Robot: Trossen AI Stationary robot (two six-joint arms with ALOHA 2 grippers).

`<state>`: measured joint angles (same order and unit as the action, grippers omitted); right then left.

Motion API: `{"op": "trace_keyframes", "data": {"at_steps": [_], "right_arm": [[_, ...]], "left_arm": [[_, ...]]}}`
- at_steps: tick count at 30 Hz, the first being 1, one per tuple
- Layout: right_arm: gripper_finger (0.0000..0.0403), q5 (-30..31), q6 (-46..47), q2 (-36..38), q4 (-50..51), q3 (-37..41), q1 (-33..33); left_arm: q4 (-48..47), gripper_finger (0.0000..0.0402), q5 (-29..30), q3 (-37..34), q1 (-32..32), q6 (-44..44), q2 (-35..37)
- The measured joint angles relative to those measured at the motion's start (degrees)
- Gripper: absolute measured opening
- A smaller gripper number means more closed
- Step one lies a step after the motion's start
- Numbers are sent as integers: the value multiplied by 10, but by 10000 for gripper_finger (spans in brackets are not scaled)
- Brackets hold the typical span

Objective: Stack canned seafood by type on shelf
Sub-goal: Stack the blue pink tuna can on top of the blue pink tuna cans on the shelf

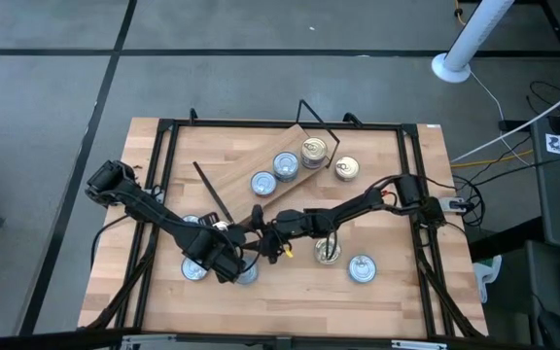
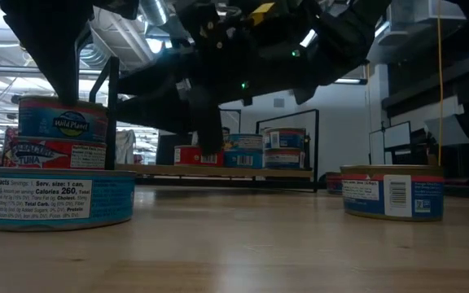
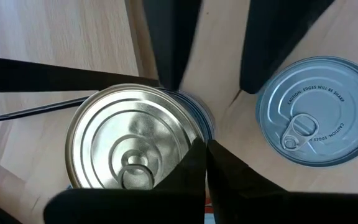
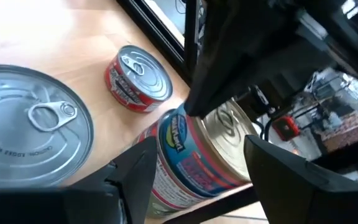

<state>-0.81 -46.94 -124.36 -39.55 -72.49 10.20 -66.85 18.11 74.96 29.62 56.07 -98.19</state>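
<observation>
Two tins are stacked on the table: a gold-lidded, blue-labelled tin [image 4: 185, 146] sits on a red-labelled one [image 2: 55, 153]. My left gripper [image 3: 204, 155] points steeply down over the stack, shut, with its tips at the gold lid's [image 3: 135, 140] edge. In the high view it [image 1: 224, 255] hides the stack. My right gripper [image 4: 199, 152] comes in level from the table's right, open, one finger on each side of the stack and nothing touched as far as shows. The shelf [image 1: 261, 160] lies askew at the far middle and carries five tins [image 1: 285, 165]. My left gripper's shut fingertips [image 3: 194, 163] come from above, pointing down, at the rim of the top tin's gold lid [image 3: 179, 134]. I cannot tell whether they touch it or stand just over it. The tin rests upright on the red tin.
Loose tins surround the stack: a silver-lidded one [image 3: 316, 112] beside it, a red one [image 4: 138, 78], one at the near left [image 1: 194, 267], and two at the near right [image 1: 328, 251] [image 1: 361, 268]. A gold-lidded tin [image 1: 346, 168] lies off the shelf's right end. Black frame bars [image 1: 163, 175] edge the table.
</observation>
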Motion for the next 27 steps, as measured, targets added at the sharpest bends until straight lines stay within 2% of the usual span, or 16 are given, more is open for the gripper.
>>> {"op": "trace_keyframes", "data": {"at_steps": [13,27], "right_arm": [[241,3,-73,0,-12,0,7],[241,4,-75,0,-11,0,7]], "left_arm": [[1,0,2,0,-1,40,5],[1,0,6,-1,-1,53,7]]}}
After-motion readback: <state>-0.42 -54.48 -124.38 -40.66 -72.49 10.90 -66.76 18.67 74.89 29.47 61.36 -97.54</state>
